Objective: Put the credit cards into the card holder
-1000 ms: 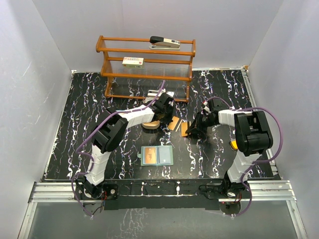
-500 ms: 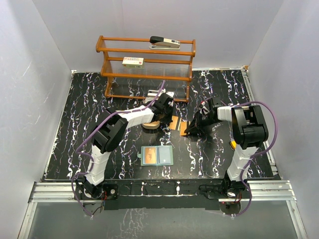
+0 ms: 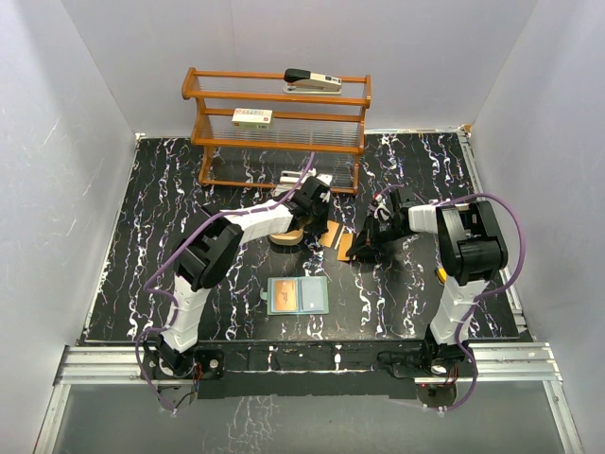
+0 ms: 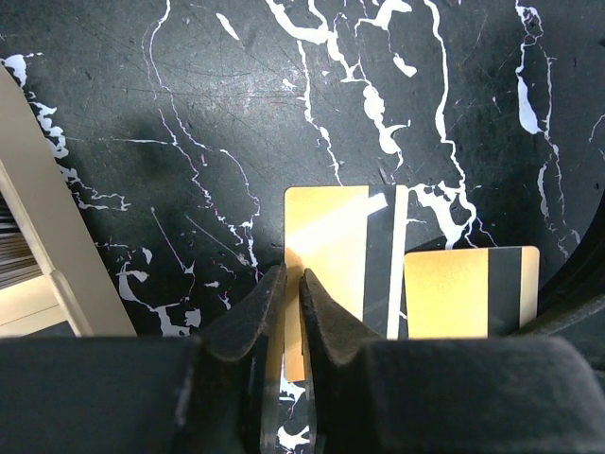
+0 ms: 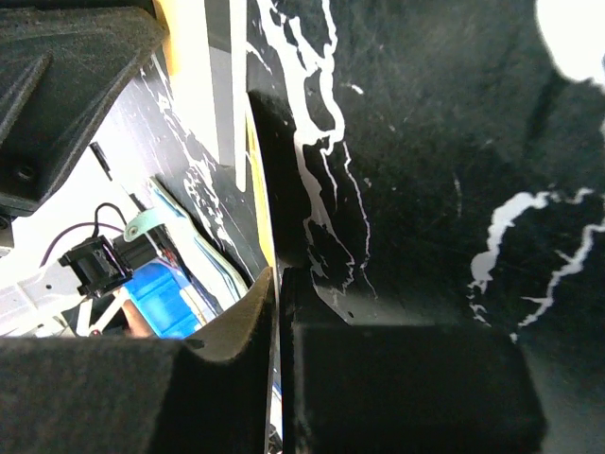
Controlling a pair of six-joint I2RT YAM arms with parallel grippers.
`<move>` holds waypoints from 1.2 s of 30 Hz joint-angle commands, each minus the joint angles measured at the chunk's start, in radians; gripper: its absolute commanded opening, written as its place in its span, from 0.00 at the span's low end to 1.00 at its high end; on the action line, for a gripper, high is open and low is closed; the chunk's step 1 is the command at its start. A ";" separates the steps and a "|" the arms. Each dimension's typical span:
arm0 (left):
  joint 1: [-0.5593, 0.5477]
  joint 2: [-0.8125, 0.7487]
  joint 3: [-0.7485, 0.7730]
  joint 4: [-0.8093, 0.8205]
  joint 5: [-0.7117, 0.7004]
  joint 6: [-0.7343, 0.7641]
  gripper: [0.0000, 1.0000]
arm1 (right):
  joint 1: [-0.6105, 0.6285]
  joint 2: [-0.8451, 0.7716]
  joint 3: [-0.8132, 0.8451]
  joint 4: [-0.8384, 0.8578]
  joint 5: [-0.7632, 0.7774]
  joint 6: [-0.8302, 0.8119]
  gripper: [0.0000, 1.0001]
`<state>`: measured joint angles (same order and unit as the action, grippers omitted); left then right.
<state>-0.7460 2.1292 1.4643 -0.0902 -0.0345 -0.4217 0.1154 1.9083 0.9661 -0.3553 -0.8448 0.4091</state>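
**A:** Where is the gold card (image 4: 326, 251)?
**B:** Flat on the table (image 4: 189, 95). Its near edge sits between the fingers of the left gripper (image 4: 292, 312), but I can't tell if they're clamped on it.
**A:** And the second gold card (image 4: 461, 293)?
**B:** Just right of that gripper, beside the first. The right gripper (image 5: 278, 322) is pinched tight on its yellow edge.
**A:** The card holder (image 3: 297, 295)?
**B:** Lying open, nearer the bases than both grippers and apart from them. A tan tray (image 4: 38, 236) sits left of the left gripper.

Left gripper (image 4: 293, 279) jaws cover the gold card's (image 4: 331, 246) near edge, so can't tell if it's actually pinched. Tan tray (image 3: 283, 240) mostly hides under the left arm. In the right wrist shot the card holder (image 5: 165, 303) is just a cropped blur.
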 commanded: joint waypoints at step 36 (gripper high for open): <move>0.054 0.081 0.008 -0.090 0.284 -0.066 0.44 | 0.015 0.072 0.107 -0.102 0.102 -0.015 0.00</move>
<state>-0.6884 2.1460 1.5082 -0.1249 0.1696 -0.4767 0.1291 1.9408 1.0485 -0.4713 -0.8192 0.4232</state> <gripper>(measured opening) 0.443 0.009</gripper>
